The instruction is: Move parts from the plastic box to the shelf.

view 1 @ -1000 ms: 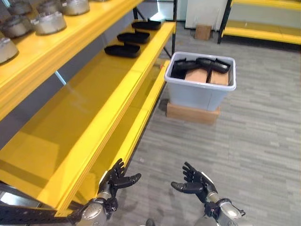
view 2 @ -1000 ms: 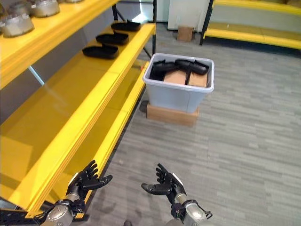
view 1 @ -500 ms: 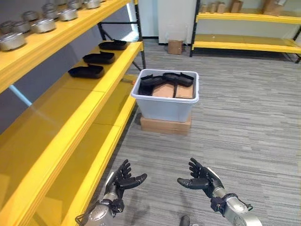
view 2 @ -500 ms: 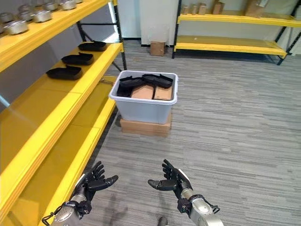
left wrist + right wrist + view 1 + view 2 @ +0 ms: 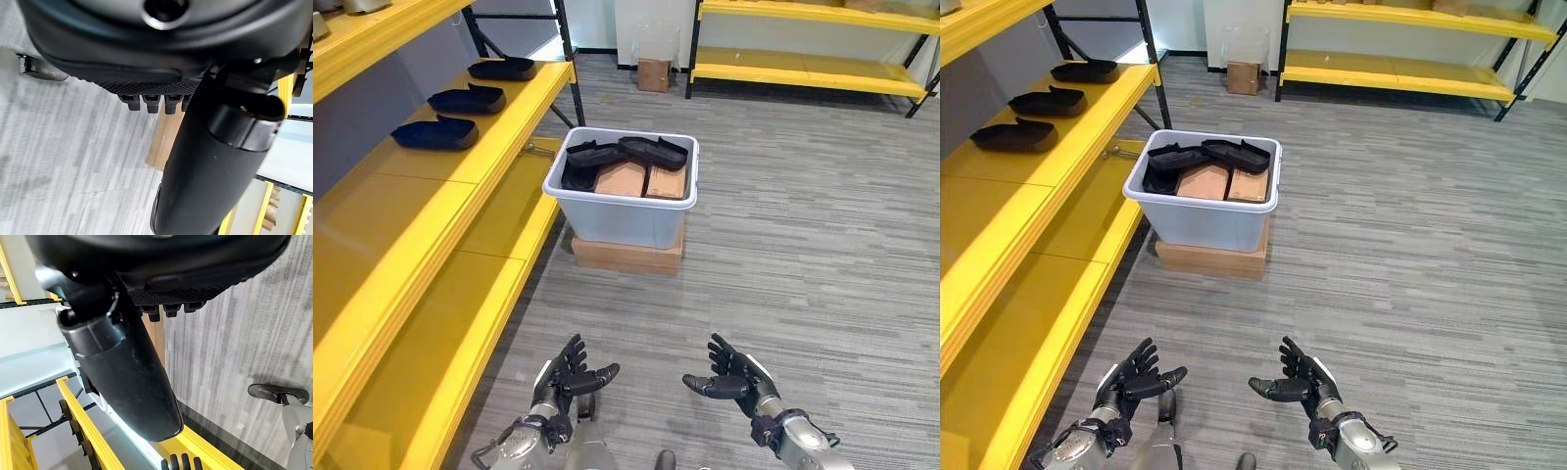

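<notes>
A grey plastic box (image 5: 625, 211) stands on a flat cardboard carton (image 5: 626, 255) on the floor ahead. Inside it lie black moulded parts (image 5: 626, 154) over brown cartons (image 5: 625, 179). Three black parts (image 5: 435, 132) lie in a row on the yellow shelf (image 5: 431, 211) to the left. My left hand (image 5: 566, 377) and right hand (image 5: 732, 377) hover high over the floor, well short of the box. Both are open and empty, fingers spread, as the left hand (image 5: 195, 147) and right hand (image 5: 122, 357) also show in their wrist views.
The yellow shelf unit runs along the left with a lower level (image 5: 480, 323) near the floor. A second yellow rack (image 5: 803, 73) stands at the back, with a small cardboard box (image 5: 654, 73) beside it. Grey plank floor (image 5: 803, 255) lies open to the right.
The whole view has swung right and away from the shelf, so the box now sits centre. Both hands stay open and empty, in much the same pose.
</notes>
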Controlling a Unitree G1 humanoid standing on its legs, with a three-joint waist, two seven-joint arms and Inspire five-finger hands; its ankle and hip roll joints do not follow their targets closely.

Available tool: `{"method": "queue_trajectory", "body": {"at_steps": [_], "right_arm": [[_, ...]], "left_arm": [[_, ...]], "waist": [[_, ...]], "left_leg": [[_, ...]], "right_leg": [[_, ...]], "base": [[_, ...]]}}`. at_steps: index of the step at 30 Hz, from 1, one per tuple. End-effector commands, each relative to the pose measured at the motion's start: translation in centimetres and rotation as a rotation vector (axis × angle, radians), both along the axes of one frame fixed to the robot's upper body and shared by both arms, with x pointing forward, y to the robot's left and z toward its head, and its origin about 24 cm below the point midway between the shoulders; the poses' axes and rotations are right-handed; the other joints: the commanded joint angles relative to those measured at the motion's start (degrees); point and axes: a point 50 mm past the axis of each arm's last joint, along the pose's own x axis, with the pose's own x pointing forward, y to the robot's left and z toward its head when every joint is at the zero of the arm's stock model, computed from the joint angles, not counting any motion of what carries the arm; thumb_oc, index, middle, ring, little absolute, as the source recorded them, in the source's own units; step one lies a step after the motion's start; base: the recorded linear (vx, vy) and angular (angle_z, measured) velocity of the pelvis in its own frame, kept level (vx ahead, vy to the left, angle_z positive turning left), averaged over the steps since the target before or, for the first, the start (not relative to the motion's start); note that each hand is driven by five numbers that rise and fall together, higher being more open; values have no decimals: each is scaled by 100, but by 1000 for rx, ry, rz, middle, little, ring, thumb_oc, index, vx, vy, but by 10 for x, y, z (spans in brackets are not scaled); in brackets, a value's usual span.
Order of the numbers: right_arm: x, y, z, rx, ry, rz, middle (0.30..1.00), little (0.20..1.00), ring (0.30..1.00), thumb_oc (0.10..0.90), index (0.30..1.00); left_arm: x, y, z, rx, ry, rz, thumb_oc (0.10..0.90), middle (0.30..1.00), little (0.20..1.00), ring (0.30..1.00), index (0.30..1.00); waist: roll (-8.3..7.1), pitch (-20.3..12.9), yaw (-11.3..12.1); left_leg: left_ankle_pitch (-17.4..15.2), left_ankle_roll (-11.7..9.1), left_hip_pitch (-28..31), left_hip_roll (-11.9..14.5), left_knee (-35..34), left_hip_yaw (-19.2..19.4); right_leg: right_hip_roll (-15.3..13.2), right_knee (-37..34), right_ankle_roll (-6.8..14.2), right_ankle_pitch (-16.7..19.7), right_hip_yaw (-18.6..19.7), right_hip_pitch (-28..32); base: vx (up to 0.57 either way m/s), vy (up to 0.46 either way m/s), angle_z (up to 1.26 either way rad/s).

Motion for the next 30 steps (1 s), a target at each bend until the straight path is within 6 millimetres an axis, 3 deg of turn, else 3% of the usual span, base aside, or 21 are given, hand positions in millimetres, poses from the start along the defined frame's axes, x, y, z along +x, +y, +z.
{"method": "queue_trajectory", "body": {"at_steps": [1, 3, 4, 5, 6, 10, 11, 14, 15, 16, 18, 19, 20, 21, 25, 28, 30], "right_arm": [[25, 13, 35, 77, -208, 45, 1000, 1000, 1000, 900, 1000], [25, 16, 37, 96, -214, 48, 1000, 1000, 1000, 900, 1000], [26, 21, 38, 108, -221, 67, 1000, 1000, 1000, 900, 1000], [31, 28, 41, 108, -234, 86, 1000, 1000, 1000, 900, 1000], [32, 30, 42, 109, -239, 96, 1000, 1000, 1000, 900, 1000], [31, 34, 40, 122, -232, 102, 1000, 1000, 1000, 900, 1000], [28, 35, 40, 127, -229, 110, 1000, 1000, 1000, 900, 1000], [25, 35, 36, 122, -208, 110, 1000, 1000, 1000, 900, 1000], [24, 34, 35, 124, -203, 100, 1000, 1000, 1000, 900, 1000], [23, 33, 35, 128, -202, 92, 1000, 1000, 1000, 900, 1000], [23, 30, 35, 143, -196, 77, 1000, 1000, 1000, 900, 1000], [24, 29, 34, 147, -192, 63, 1000, 1000, 1000, 900, 1000], [24, 28, 35, 147, -193, 62, 1000, 1000, 1000, 900, 1000], [26, 27, 36, 130, -202, 69, 1000, 1000, 1000, 900, 1000], [31, 27, 42, 96, -237, 88, 1000, 1000, 1000, 900, 1000], [30, 27, 40, 99, -227, 81, 1000, 1000, 1000, 900, 1000], [30, 26, 39, 105, -224, 71, 1000, 1000, 1000, 900, 1000]], "left_arm": [[30, 12, 47, 59, -259, -11, 900, 1000, 1000, 1000, 1000], [31, 14, 50, 63, -271, -7, 900, 1000, 1000, 1000, 1000], [33, 14, 52, 72, -281, -19, 900, 1000, 1000, 1000, 1000], [36, 14, 55, 77, -292, -24, 900, 1000, 1000, 1000, 1000], [36, 14, 56, 83, -294, -27, 900, 1000, 1000, 1000, 1000], [38, 13, 59, 97, -300, -48, 900, 1000, 1000, 1000, 1000], [38, 11, 59, 109, -296, -68, 900, 1000, 1000, 1000, 1000], [37, 11, 58, 118, -288, -77, 900, 1000, 1000, 1000, 1000], [37, 12, 57, 122, -283, -76, 900, 1000, 1000, 1000, 1000], [37, 11, 55, 120, -276, -73, 900, 1000, 1000, 1000, 1000], [36, 11, 53, 113, -264, -73, 900, 1000, 1000, 1000, 1000], [36, 12, 50, 114, -250, -77, 900, 1000, 1000, 1000, 1000], [36, 11, 50, 114, -250, -79, 900, 1000, 1000, 1000, 1000], [37, 12, 50, 124, -249, -83, 900, 1000, 1000, 1000, 1000], [40, 15, 51, 139, -258, -80, 900, 1000, 1000, 1000, 1000], [40, 12, 48, 127, -254, -75, 900, 1000, 1000, 1000, 1000], [41, 8, 47, 119, -255, -77, 900, 1000, 1000, 1000, 1000]], "waist": [[47, -354, 119], [-15, -378, 134], [-72, -440, 150], [-143, -501, 213], [-144, -502, 213], [-38, -462, 66], [92, -346, -67], [184, -243, -130], [235, -214, -167], [239, -174, -240], [237, -121, -305], [180, -165, -230], [198, -142, -250], [173, -152, -249], [67, -132, -329], [-85, -276, -336], [-94, -395, -383]], "left_leg": [[159, 55, 254, -88, 146, 282], [-18, 174, 225, -206, 318, 294], [-249, 305, 179, -351, 531, 406], [-678, 562, 122, -645, 910, 518], [-807, 661, 144, -761, 1015, 547], [-1103, 1033, 370, -1151, 995, 525], [-1192, 1192, 663, -1268, 893, 465], [-1305, 1273, 926, -1346, 821, 482], [-1334, 1270, 1010, -1333, 796, 473], [-1328, 1234, 1125, -1362, 756, 370], [-1342, 1190, 1290, -1422, 692, 290], [-1576, 1057, 1542, -1431, 597, 373], [-1527, 1061, 1515, -1406, 617, 379], [-1613, 982, 1552, -1399, 648, 390], [-1969, 814, 1762, -1368, 892, 361], [-2215, 794, 2038, -1488, 877, 350], [-2307, 745, 2156, -1492, 921, 262]], "right_leg": [[-1109, 178, 740, -284, -6, 219], [-1241, 294, 792, -289, 48, 229], [-1434, 478, 887, -281, 19, 222], [-1786, 1021, 1083, -90, 91, -6], [-1900, 1312, 1154, 46, 128, -131], [-2054, 3198, 1267, 832, 423, -979], [-1971, 4050, 1257, 1092, 485, -1272], [-2036, 4556, 1252, 1012, 298, -1591], [-2006, 4545, 1195, 879, 188, -1806], [-1850, 4266, 1107, 618, 153, -1964], [-1677, 3548, 1019, 467, 54, -2048], [-2107, 2099, 1122, 529, -551, -2066], [-2066, 1922, 1052, 654, -667, -1978], [-2158, 1338, 1130, 819, -763, -1970], [-2430, 133, 1424, 1456, -471, -1911], [-2476, 60, 1486, 1579, -340, -1781], [-2434, 98, 1488, 1703, -262, -1710]], "base": [[208, 137, -43], [244, 187, -23], [504, 474, -9], [453, 473, -13], [352, 434, -17], [202, 343, -2], [201, 314, 39], [202, 216, 45], [262, 144, 39], [230, 75, 21], [320, -13, 21], [316, -67, 25], [331, -124, 18], [144, -105, 18], [275, -127, 37], [298, -86, 31], [324, -94, 36]]}}
